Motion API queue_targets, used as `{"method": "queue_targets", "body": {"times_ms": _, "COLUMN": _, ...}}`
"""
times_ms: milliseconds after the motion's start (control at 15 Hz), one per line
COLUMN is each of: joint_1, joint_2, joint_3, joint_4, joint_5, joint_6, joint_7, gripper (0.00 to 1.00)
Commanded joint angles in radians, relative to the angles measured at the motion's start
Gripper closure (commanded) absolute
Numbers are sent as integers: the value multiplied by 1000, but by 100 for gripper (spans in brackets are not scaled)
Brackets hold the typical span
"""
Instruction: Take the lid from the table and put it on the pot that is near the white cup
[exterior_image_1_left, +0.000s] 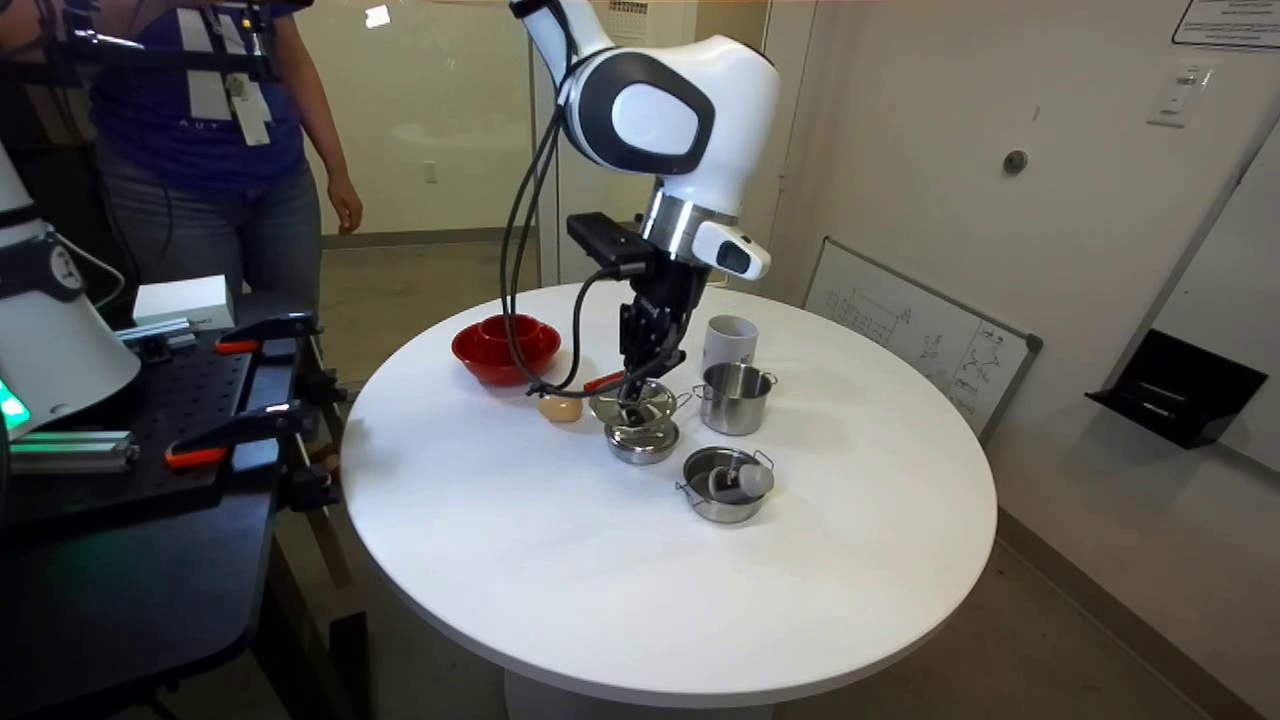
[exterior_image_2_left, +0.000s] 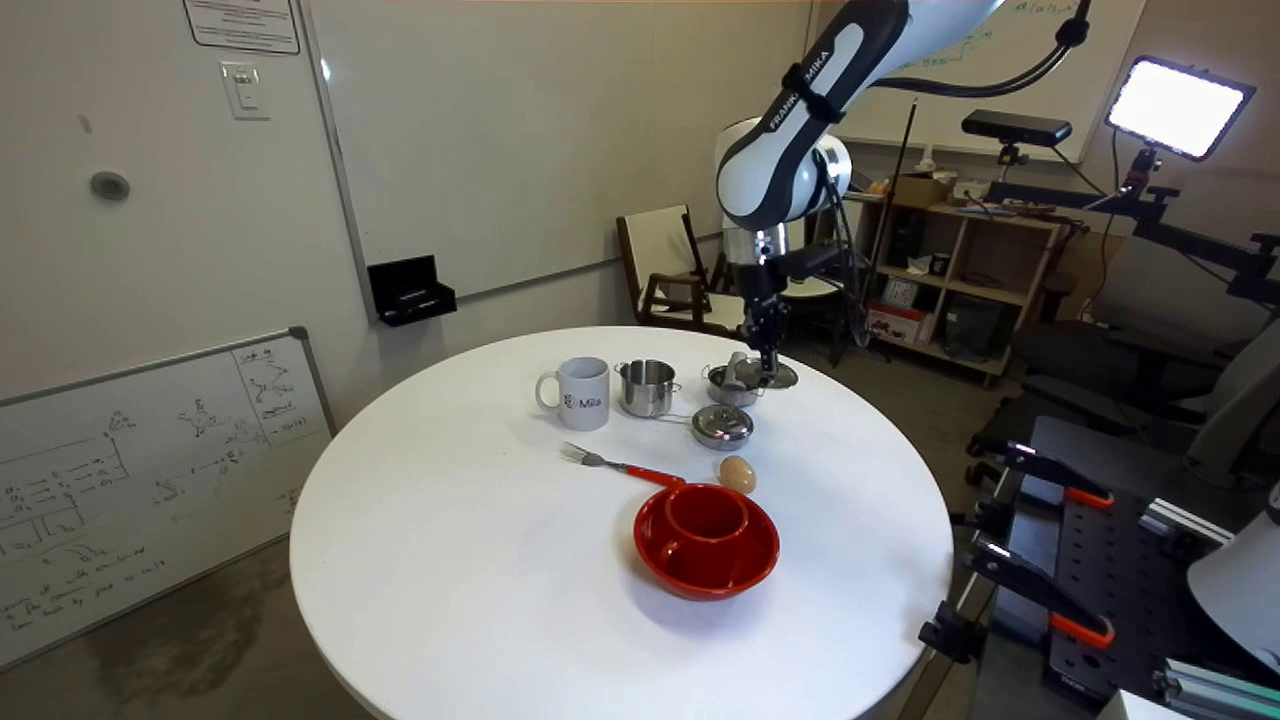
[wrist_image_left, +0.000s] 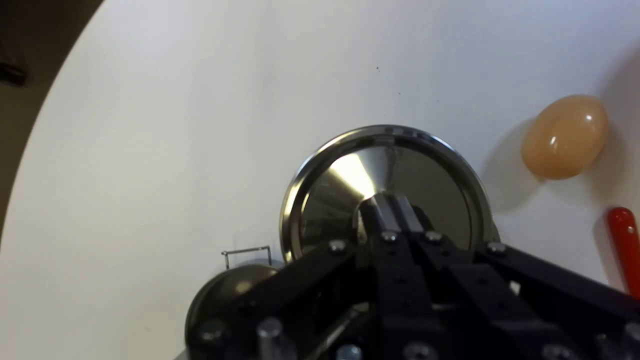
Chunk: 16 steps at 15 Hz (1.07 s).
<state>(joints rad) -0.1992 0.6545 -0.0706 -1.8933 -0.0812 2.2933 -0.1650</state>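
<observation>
Pinching a lid (wrist_image_left: 400, 170) by the middle with the gripper (wrist_image_left: 393, 204), squeezed close on it; cannot make out the knob. A lid of shiny steel, round and flat, smooth like a mirror, up off the white table (exterior_image_1_left: 560, 580) near a saucepan (exterior_image_1_left: 642, 457). A tall pot (exterior_image_1_left: 735, 412), shiny steel too, round with straight sides and little wire handles, standing just beside a white mug (exterior_image_2_left: 583, 405) with a curved handle and dark letters. More steel in the saucepan, low and round with a long thin handle, and in the wide pot (exterior_image_1_left: 722, 511). A smooth tan egg (wrist_image_left: 565, 137). Metal prongs and a red handle on the fork (exterior_image_2_left: 648, 473). Glossy red all over, both bowl (exterior_image_2_left: 755, 550) and red cup (exterior_image_2_left: 712, 548).

Now to count: one lid in the gripper, two pots, one saucepan, one white mug, one egg, one fork, one bowl, one red cup.

Inside the bowl, the red cup, sitting upright. Inside the wide pot, a smooth grey thing (exterior_image_1_left: 752, 481) with a round end, tilted; too small to name. Inside the tall pot, bare steel walls; cannot see the bottom. On the saucepan, another steel lid, with a knob.
</observation>
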Motion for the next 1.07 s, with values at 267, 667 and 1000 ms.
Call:
{"method": "queue_targets", "body": {"times_ms": 267, "joint_1": 61, "joint_2": 105, "joint_3": 25, "joint_4": 234, "joint_5": -28, "joint_6": -146, "joint_7": -62, "gripper": 100}}
{"method": "queue_targets", "body": {"times_ms": 667, "joint_1": 99, "joint_2": 267, "joint_3": 24, "joint_4": 478, "joint_5": -89, "joint_6": -179, "joint_7": -116, "gripper": 100}}
{"method": "queue_targets", "body": {"times_ms": 1000, "joint_1": 109, "joint_2": 364, "joint_3": 30, "joint_4": 623, "joint_5": -111, "joint_6": -179, "joint_7": -169, "gripper": 100}}
